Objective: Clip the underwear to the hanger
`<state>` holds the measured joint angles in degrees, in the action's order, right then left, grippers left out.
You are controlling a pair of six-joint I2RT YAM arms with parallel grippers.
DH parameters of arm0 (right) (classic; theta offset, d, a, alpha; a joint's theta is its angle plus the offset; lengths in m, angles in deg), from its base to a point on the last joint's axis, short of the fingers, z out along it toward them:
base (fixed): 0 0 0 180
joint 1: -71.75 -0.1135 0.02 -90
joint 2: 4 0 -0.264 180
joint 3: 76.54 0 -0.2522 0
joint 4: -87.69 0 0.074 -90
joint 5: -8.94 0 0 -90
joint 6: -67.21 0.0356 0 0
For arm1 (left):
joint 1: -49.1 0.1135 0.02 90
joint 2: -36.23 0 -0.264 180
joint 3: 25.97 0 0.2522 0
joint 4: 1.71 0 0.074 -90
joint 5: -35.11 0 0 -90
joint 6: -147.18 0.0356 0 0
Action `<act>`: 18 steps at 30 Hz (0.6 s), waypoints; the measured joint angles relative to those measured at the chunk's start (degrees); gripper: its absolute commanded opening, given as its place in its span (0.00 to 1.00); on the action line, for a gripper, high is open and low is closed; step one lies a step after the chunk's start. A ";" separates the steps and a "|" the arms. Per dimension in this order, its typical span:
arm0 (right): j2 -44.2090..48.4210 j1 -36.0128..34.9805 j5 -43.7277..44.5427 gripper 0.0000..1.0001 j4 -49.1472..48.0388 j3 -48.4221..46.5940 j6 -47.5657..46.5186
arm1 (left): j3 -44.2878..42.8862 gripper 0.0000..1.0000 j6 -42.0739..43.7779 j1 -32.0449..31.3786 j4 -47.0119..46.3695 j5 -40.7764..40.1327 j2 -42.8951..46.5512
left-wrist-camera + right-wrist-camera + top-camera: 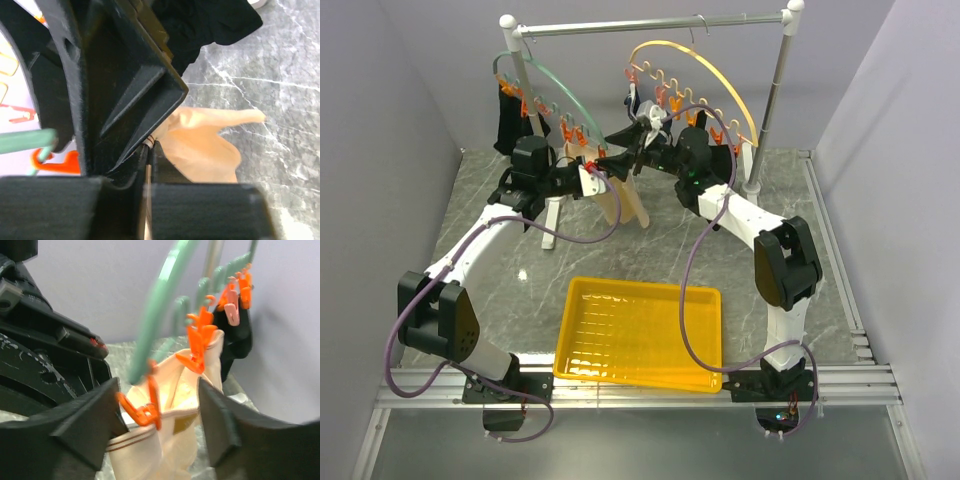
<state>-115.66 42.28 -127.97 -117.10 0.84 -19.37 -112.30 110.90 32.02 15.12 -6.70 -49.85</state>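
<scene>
Lilac walls (390, 150) are closing in a grey marbled worktop (650, 255), and a white rack (773, 100) is standing at its far side. The left arm (470, 250) and the right arm (760, 230) are reaching from the near edge and meeting under the rack's rail (650, 25). A yellow tray (640, 335) is lying on the worktop between their bases.

The hanger (560, 88) (160, 305) is hanging from the left part of the rail, with a yellow hanger (720, 75) beside it on the right. Black garments (510, 120) (235, 340) are dangling from the hanger's far-left clips.

The underwear (620, 200) (200, 145) (175, 390) is hanging below the inner end of the hanger, between the two end effectors, with its lower part trailing toward the worktop.

The left end effector (588, 178) (148, 150) is pinching the underwear's edge, its jaws closed down to a thin slit with the hem running through it. The right end effector (620, 162) (160, 430) is standing wide open and holding nothing. Its fingers (85, 425) are flanking the underwear, and whether they are touching the cloth cannot be told.

One orange clip (200, 340) is biting an upper corner of the underwear. A second orange clip (145, 410) is sitting at the waistband between the open fingers, and whether it is gripping the cloth cannot be told.
</scene>
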 measured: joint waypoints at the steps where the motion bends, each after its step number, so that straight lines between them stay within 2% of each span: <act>1: 0.00 0.13 0.22 0.79 -0.28 0.02 0.44 | 0.00 0.18 0.55 0.00 0.52 0.15 0.00; 2: 0.02 0.26 0.31 0.82 -0.50 0.02 1.33 | 0.00 0.22 0.85 -0.02 0.66 0.15 0.02; 3: 0.02 0.39 0.46 0.84 -0.70 0.02 2.10 | 0.00 0.32 1.16 -0.07 1.05 0.26 0.02; 7: 0.04 1.05 0.96 0.86 -1.36 0.00 5.31 | 0.04 0.45 1.92 -0.31 2.21 0.96 0.11; 9: 0.07 1.29 1.07 0.91 -1.55 0.02 6.64 | 0.28 0.65 1.99 -0.37 2.40 1.09 0.52; 17: 2.58 2.67 1.05 0.96 -2.32 2.78 9.92 | 3.65 0.80 -1.86 -0.37 2.01 0.87 4.98; 18: 3.17 2.80 0.61 0.96 -2.29 3.50 10.34 | 4.52 0.85 -2.54 -0.37 1.60 0.63 6.01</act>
<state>-112.49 45.07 -127.36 -119.39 4.34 -9.03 -107.78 108.36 31.65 16.71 -6.07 -43.84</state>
